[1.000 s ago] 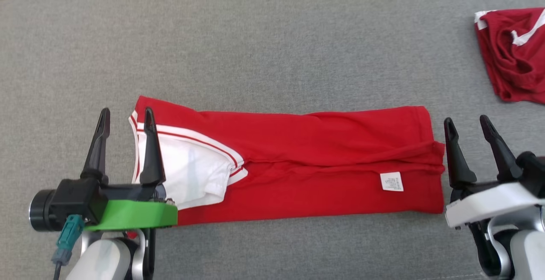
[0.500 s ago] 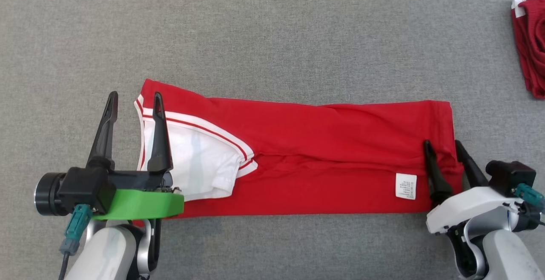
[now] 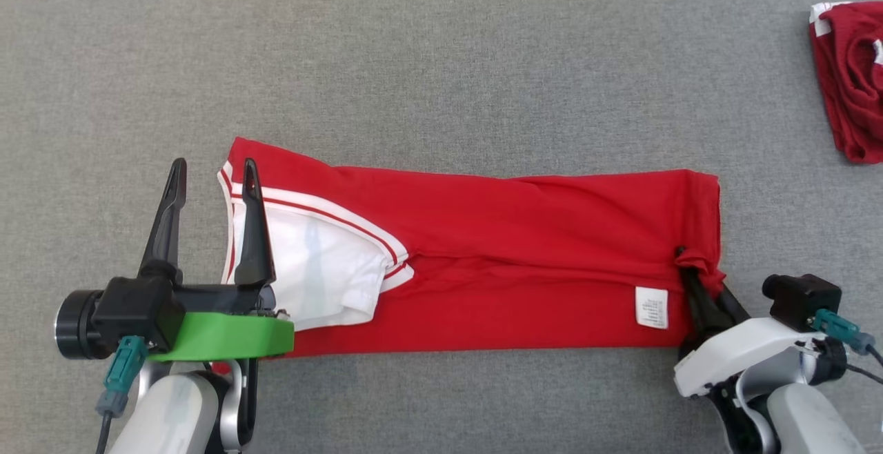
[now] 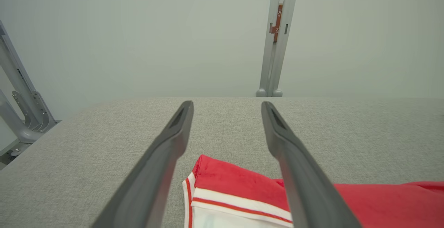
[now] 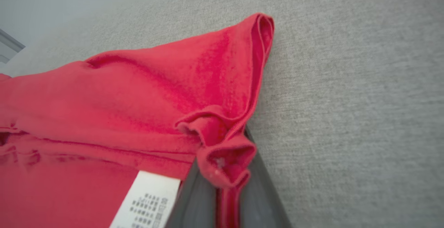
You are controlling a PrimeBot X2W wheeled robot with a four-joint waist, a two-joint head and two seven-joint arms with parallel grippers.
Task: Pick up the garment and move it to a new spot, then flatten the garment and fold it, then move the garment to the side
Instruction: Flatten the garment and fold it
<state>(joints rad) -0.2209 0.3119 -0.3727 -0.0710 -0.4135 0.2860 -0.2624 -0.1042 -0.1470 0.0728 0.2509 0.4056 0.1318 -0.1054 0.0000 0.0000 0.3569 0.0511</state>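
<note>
Garment (image 3: 483, 261): red knit shirt folded into a long band, lying flat across the middle of the grey cloth surface (image 3: 441, 61), running 9 to 3 o'clock in my head view. From the drape I judge it light, soft and limp, so it will sag and unfold if I lift one end alone, and the stacked layers can slip apart. Best holds look like the two short ends, pinching all layers at the hem (image 3: 706, 212) and at the white panel (image 3: 310, 268) end.

Right gripper (image 3: 690, 268) at 4 o'clock is clamped on the garment, a small bunch of hem puckered between its fingers, just right of the care label (image 3: 651, 307). Right wrist view confirms the pinch. Can't tell if every layer is caught.

Left gripper (image 3: 213, 164) at 8 o'clock stands wide apart and holds nothing, one finger over the white panel's edge, the other off the cloth toward 9 o'clock.

Second red garment (image 3: 848, 81) sits crumpled at 2 o'clock, well apart.

Versus a second ago: right gripper was spread and off the shirt's end toward 3 o'clock, not touching. It has since come in over the hem and closed. Left gripper is unchanged. The whole view shifted too, so the head camera moved. Shirt looks unmoved apart from the pucker.
</note>
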